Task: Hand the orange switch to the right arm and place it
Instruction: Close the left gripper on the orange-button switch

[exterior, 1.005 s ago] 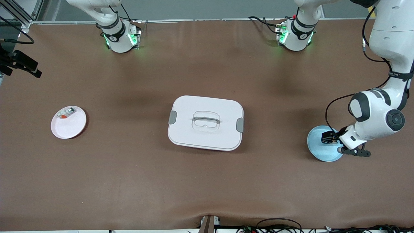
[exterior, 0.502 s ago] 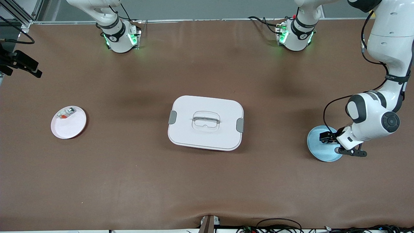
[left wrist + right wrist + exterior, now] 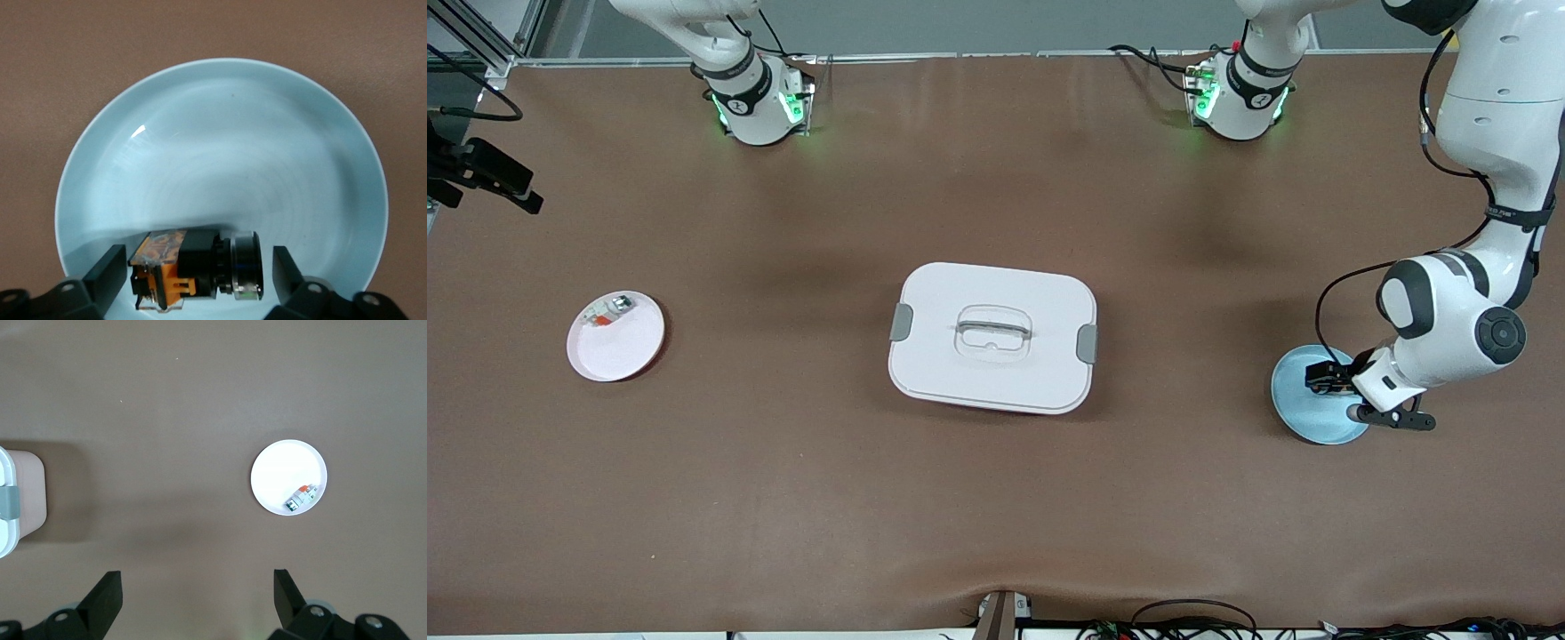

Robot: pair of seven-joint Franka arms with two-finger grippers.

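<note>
We see two white jointed arms, left arm (image 3: 1476, 178) and right arm (image 3: 711, 36), with black joint bands, green-lit bases, black cables along the left arm, and black fingers (image 3: 110, 270) on its gripper.

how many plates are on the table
2. A light blue plate lies at the left arm's end of the table, under the left gripper; a white plate lies at the right arm's end. None looks hidden.

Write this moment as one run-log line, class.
left gripper: fingers open astride orange switch in blue plate | right gripper: open, waiting above table | transfer: not started
</note>
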